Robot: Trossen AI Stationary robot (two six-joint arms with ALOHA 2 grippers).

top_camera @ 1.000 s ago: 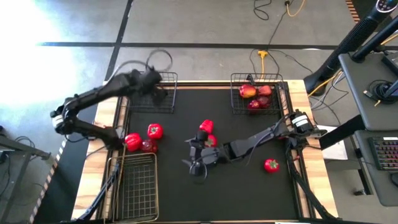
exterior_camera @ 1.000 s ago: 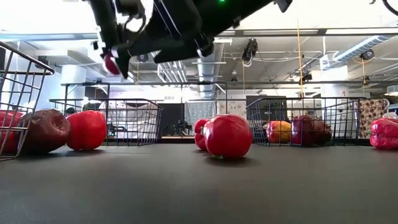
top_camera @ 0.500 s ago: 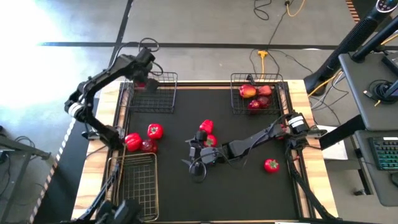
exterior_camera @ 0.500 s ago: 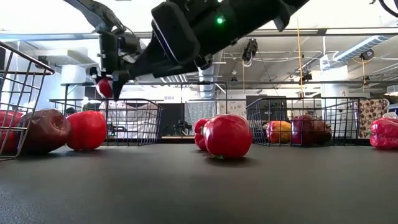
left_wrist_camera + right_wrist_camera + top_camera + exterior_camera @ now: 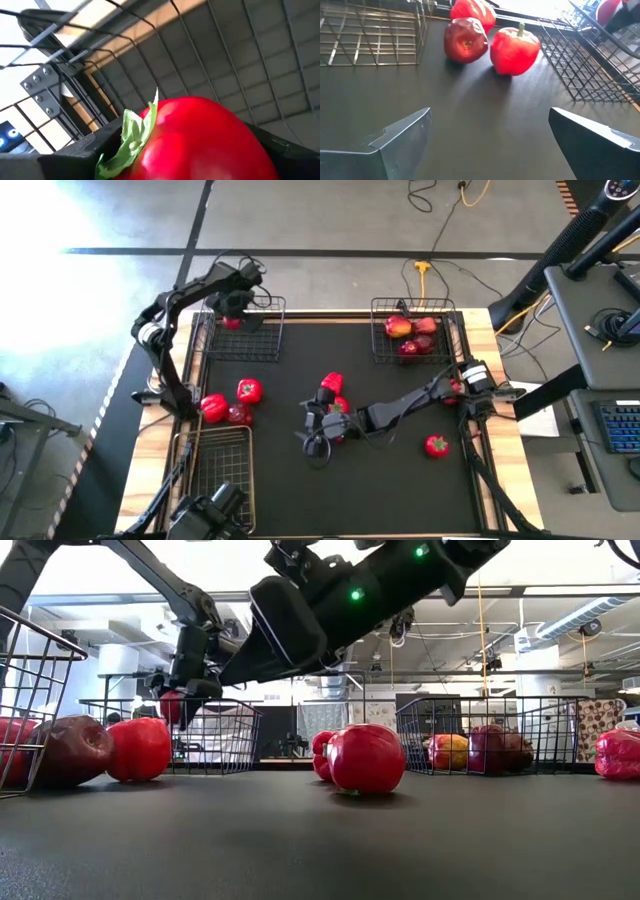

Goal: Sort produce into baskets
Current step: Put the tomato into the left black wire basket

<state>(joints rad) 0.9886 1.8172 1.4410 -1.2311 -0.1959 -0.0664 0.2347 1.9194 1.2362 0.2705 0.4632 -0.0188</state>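
My left gripper [image 5: 232,318] is shut on a red tomato [image 5: 200,140] with a green top. It holds it over the far-left black wire basket [image 5: 262,352], at about rim height in the low view [image 5: 172,706]. My right gripper [image 5: 318,448] is open and empty above the mat near the table's middle, just near of two red items [image 5: 333,392]. A pepper [image 5: 249,390], an apple [image 5: 238,416] and another red item [image 5: 213,408] lie on the mat at the left. A tomato [image 5: 436,445] lies at the right. My left gripper pinches the tomato between its two fingers, on two opposite sides of its body [image 5: 252,145]. The fingers come from above, pointing down. The tomato is lifted clear above the basket's mesh floor, its green top [image 5: 131,135] turned sideways.
The far-right basket [image 5: 380,352] holds several apples. A longer basket [image 5: 215,480] stands at the near left, beside the left cluster of produce. Bare mat lies near of my right gripper and between the two far baskets. Cables run on the floor beyond the table.
My left gripper has carried the tomato down toward the far-left basket, from well above its rim to about rim height, while the left arm swung toward the table's far edge. My right gripper has stayed open near the table's middle.
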